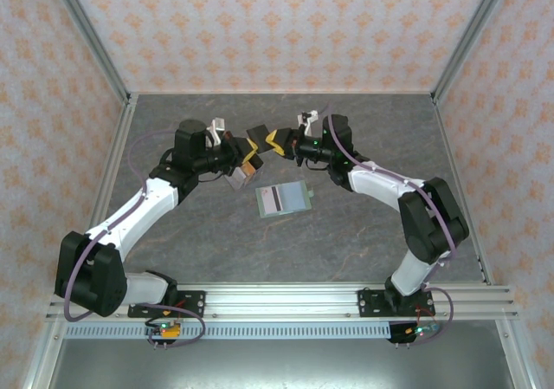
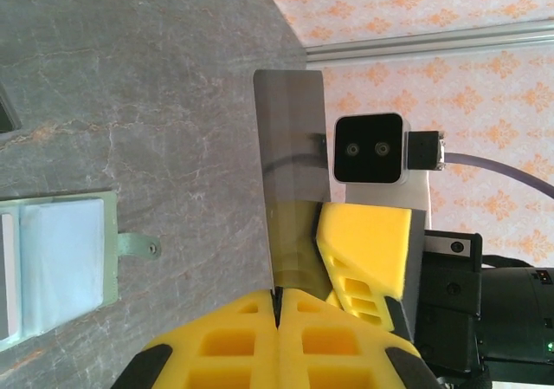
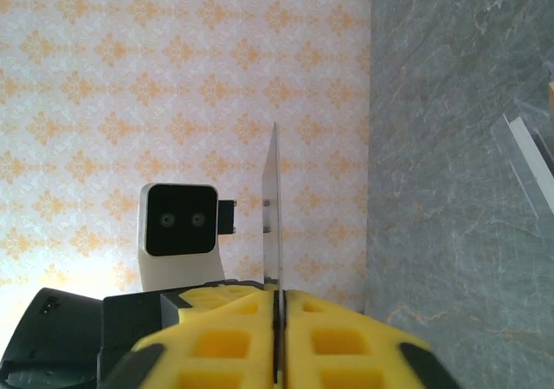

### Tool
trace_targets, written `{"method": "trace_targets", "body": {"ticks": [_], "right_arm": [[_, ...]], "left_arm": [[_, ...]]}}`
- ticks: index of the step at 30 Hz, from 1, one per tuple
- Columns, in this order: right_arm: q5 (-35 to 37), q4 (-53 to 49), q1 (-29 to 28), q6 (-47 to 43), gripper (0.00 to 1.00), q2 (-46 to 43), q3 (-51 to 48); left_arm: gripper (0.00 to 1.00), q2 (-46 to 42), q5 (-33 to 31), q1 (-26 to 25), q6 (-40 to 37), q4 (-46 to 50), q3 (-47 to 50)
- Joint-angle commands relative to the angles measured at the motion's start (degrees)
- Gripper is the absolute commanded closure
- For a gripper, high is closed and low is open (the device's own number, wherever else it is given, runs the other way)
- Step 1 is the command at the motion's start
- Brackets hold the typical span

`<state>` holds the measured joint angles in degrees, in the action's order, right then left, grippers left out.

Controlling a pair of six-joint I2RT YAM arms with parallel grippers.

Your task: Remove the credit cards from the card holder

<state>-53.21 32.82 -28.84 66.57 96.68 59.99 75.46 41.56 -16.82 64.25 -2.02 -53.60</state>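
A dark grey credit card (image 2: 290,164) hangs above the table with both grippers clamped on it. My left gripper (image 2: 279,298) is shut on its near edge. A yellow finger (image 2: 363,250) of the right gripper presses on the same card from the other side. In the right wrist view the card (image 3: 274,216) stands edge-on, with my right gripper (image 3: 279,294) shut on it. From the top, the left gripper (image 1: 249,153) and right gripper (image 1: 279,140) meet at the card (image 1: 258,134). The sage-green card holder (image 1: 294,197) lies open and flat in front of them, a whitish card (image 1: 270,200) on its left panel.
The holder's side tab (image 2: 138,246) points toward the right arm's side. A small beige-brown bundle (image 1: 241,178) lies on the table under the left gripper. Patterned walls on metal posts (image 1: 459,38) close in the grey table (image 1: 363,242) on three sides.
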Motion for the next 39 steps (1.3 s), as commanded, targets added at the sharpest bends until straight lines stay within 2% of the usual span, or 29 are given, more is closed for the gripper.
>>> {"method": "trace_targets", "body": {"ticks": [1, 2, 5, 8, 10, 13, 16, 22, 31, 39], "right_arm": [[-0.7, -2.4, -0.6, -5.0, 0.97, 0.0, 2.1], [0.3, -5.8, -0.8, -7.6, 0.99, -0.2, 2.8], [6.6, -21.6, -1.8, -20.2, 1.0, -0.9, 6.8], [16.6, -35.9, -3.9, -32.8, 1.0, -0.2, 12.1], [21.6, -41.7, -5.4, -39.5, 1.0, 1.6, 16.1], [26.3, -45.8, -6.5, -46.1, 1.0, 5.1, 21.3], [29.8, -47.4, -7.1, -52.3, 1.0, 8.9, 25.6], [32.6, -48.1, -7.9, -60.3, 1.0, 15.9, 32.0], [28.6, -47.4, -8.2, -62.8, 1.0, 21.1, 34.7], [30.3, -47.1, -8.3, -63.8, 0.99, 23.2, 35.1]], "left_arm": [[0.89, -1.3, 0.0, 0.7, -1.2, 1.9, 0.5], [0.81, -1.4, -0.6, 0.8, -1.9, 3.1, 0.5], [0.47, -2.4, -5.0, 1.3, -6.4, 11.7, -0.5], [0.23, -4.0, -15.2, 1.6, -12.6, 24.8, -2.5], [0.15, -5.2, -22.8, 1.7, -15.3, 31.3, -3.3], [0.06, -6.9, -29.3, 1.9, -16.9, 35.2, -2.9], [0.0, -7.8, -32.0, 2.2, -18.3, 37.7, -2.9], [0.0, -7.7, -31.7, 2.9, -18.8, 39.1, -2.4], [0.0, -6.0, -29.3, 3.4, -18.4, 38.3, -2.2], [0.0, -5.3, -28.0, 3.4, -18.1, 37.6, -2.2]]}}
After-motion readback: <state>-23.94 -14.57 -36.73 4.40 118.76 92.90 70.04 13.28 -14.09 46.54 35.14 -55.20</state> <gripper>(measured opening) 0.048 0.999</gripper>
